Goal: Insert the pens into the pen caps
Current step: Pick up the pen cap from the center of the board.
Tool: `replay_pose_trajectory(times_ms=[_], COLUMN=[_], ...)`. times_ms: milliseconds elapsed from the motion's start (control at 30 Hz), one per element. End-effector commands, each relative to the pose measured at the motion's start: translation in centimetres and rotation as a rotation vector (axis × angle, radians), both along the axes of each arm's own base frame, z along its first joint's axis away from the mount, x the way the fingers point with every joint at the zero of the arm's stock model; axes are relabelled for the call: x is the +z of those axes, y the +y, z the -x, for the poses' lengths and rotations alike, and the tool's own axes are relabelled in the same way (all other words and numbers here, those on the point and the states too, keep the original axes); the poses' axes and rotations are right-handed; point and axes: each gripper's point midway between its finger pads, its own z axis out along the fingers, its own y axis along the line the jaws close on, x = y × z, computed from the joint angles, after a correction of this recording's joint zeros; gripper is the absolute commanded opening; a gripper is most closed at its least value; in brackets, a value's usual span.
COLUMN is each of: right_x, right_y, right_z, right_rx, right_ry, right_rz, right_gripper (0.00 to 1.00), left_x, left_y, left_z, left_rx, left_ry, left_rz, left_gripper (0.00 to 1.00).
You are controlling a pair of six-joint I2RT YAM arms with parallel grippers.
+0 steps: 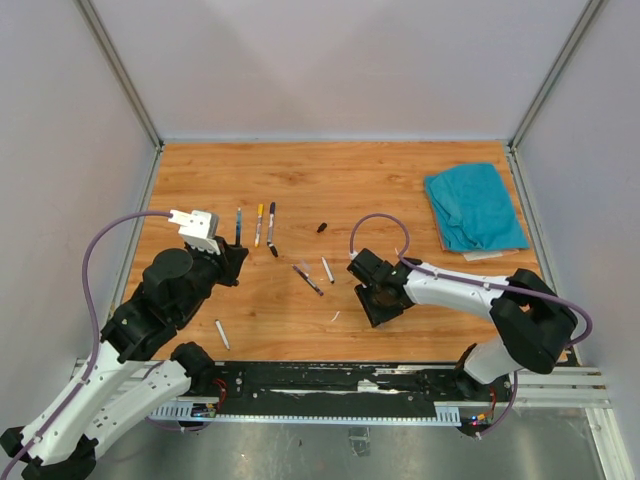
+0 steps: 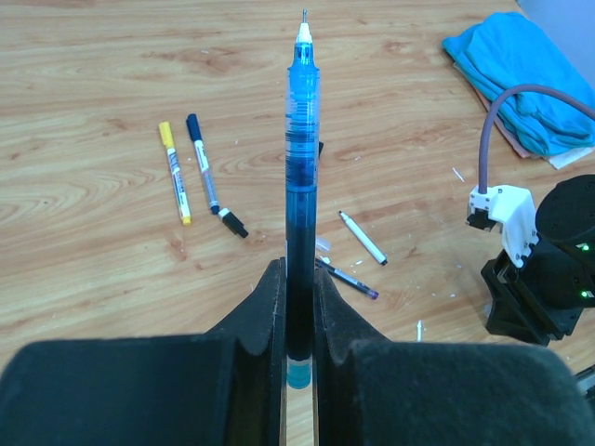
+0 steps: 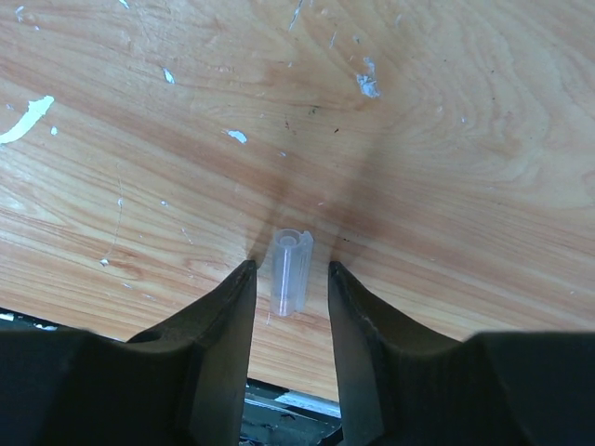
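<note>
My left gripper (image 2: 298, 270) is shut on a blue pen (image 2: 301, 158), which points away from it with its bare tip up; the pen (image 1: 239, 225) also shows from above. My right gripper (image 3: 290, 268) is down at the table, open, with a clear pen cap (image 3: 290, 253) lying between its fingers and a gap on each side. Loose pens lie mid-table: a yellow-ended one (image 1: 259, 225), a dark-ended one (image 1: 271, 222) with a black cap (image 1: 273, 251) at its tip, a dark one (image 1: 308, 280) and a white one (image 1: 327, 269). Another black cap (image 1: 322, 227) lies apart.
A teal cloth (image 1: 475, 207) lies at the back right. A white pen (image 1: 222, 334) rests near the front edge by the left arm. Pale scraps dot the wood. The right arm (image 2: 544, 269) stands to the right in the left wrist view.
</note>
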Motion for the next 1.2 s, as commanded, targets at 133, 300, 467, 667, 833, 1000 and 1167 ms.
replay_pose_trajectory(times_ms=[133,300,467,667,833,1000,1167], right_x=[-1.4,-1.8,-1.7,-0.5,1.5,4.7,7.6], right_y=[-1.7,-1.9,-2.1,-1.6,-0.8,0.9,0.8], right_z=[0.7,0.8,0.8,0.3,-0.3,-1.1,-1.9], right_rx=[-0.015,-0.019,-0.007,0.01,0.021,0.068,0.041], right_ry=[0.043,0.042,0.034,0.008,-0.056,-0.178,-0.301], right_rz=[0.092,0.117,0.115,0.069,-0.03,-0.195,-0.292], right_gripper=[0.34,0.27,0.21,0.14,0.12,0.12,0.12], left_x=[0.7,0.6,0.3,-1.0,-2.4,-5.2,-6.7], left_y=[0.2,0.3,0.2,-0.8,-2.9,-5.2,-7.7], left_z=[-0.4,-0.4,-0.6,-1.5,-1.8,-2.0,-1.9], left_rx=[0.016,0.025,0.029,0.031,-0.036,-0.101,-0.145], left_ry=[-0.032,-0.031,-0.026,0.04,0.085,0.167,0.197], left_rz=[0.013,0.012,0.013,-0.006,0.029,0.049,0.065], left_gripper=[0.0,0.01,0.0,0.01,0.01,0.01,0.0])
